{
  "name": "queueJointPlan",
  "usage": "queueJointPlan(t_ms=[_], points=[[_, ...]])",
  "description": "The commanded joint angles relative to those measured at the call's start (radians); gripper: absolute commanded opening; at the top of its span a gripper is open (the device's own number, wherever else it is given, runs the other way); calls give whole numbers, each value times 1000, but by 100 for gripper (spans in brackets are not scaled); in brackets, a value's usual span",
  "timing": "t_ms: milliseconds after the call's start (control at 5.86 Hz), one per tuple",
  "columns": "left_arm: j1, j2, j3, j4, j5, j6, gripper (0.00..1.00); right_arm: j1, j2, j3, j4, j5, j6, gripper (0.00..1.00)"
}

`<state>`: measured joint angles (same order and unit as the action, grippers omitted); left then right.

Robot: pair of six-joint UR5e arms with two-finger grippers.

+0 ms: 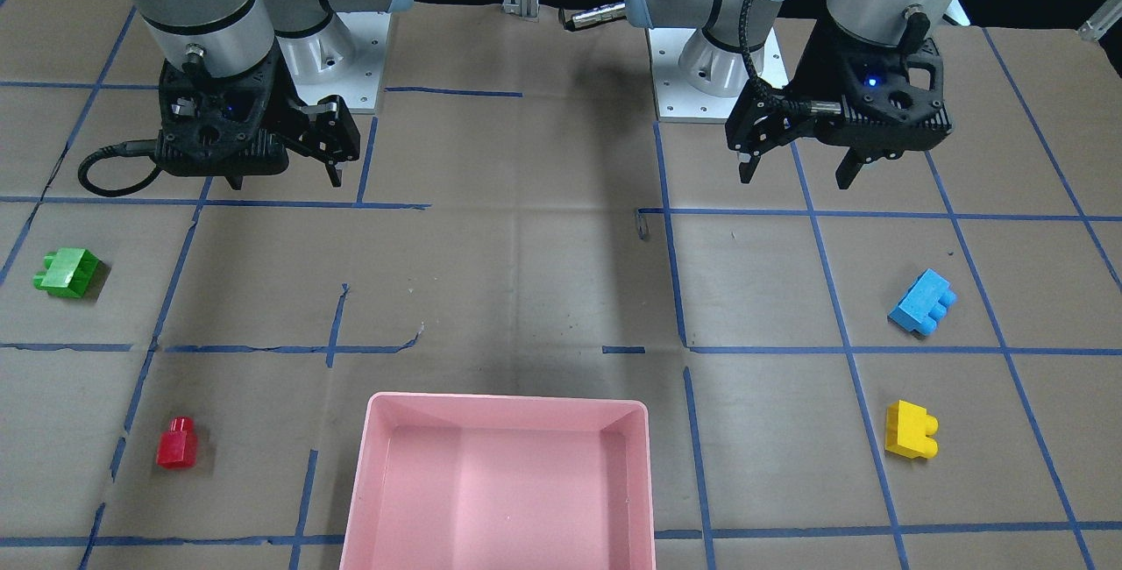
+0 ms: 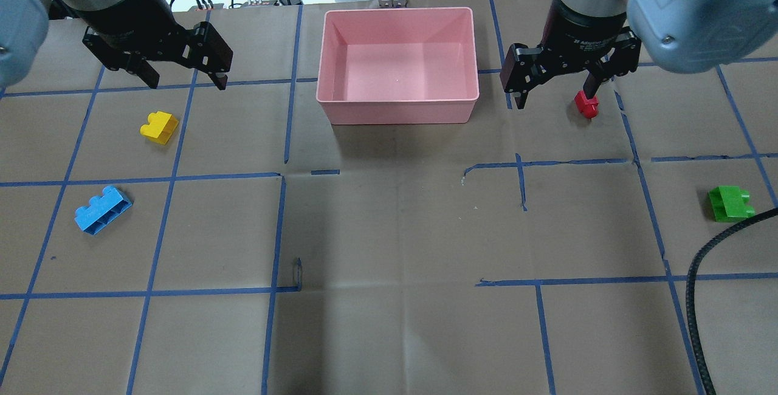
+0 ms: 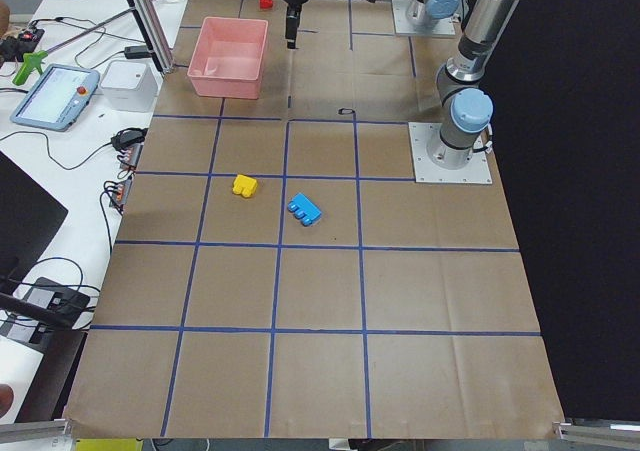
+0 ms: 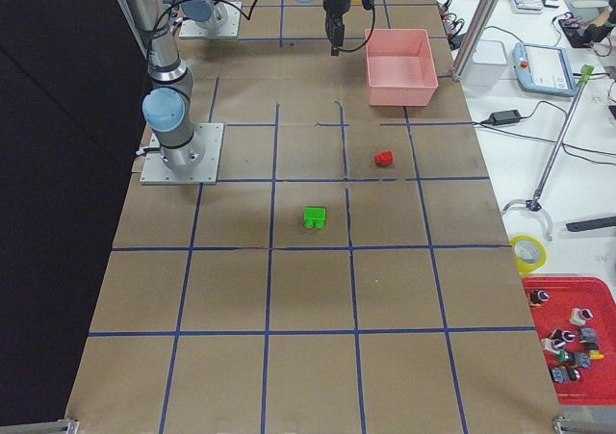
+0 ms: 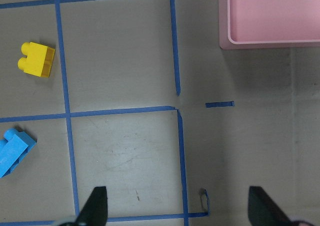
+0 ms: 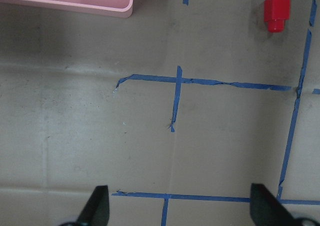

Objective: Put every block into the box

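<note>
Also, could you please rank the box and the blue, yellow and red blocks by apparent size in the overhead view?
1. pink box
2. blue block
3. yellow block
4. red block, partly behind the right tool
Blue lies nearer the camera than yellow, which may exaggerate it.

The box [image 2: 395, 112] sits on the table [image 2: 389, 231], at the middle of the side far from the robot. Left of it lie two blocks, well apart from it: the far left block [image 2: 158, 126], and the near left block [image 2: 103, 209], closer to the robot and further out. To the right, the far right block [image 2: 586, 104] lies near the box, and the near right block [image 2: 730, 203] lies closer to the robot, towards the table's end. All four lie outside the box. The left gripper [image 2: 187, 84] hangs above the left half and the right gripper [image 2: 554, 100] above the right half, each touching no block
</note>
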<state>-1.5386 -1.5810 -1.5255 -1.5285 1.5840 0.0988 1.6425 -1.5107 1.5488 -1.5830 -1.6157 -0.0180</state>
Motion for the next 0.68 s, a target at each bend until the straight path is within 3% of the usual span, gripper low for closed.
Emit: queueJointPlan(t_ms=[0,341,512], points=[[0,4,-4,-1,2,-5,99,-1,4,2,-6,0,-5,100],[8,13,-14,1,-1,7,99,-1,4,2,-11,-1,-3,100],[68,22,-24,-1,1,43,99,-1,6,4,-9,0,-3,100]])
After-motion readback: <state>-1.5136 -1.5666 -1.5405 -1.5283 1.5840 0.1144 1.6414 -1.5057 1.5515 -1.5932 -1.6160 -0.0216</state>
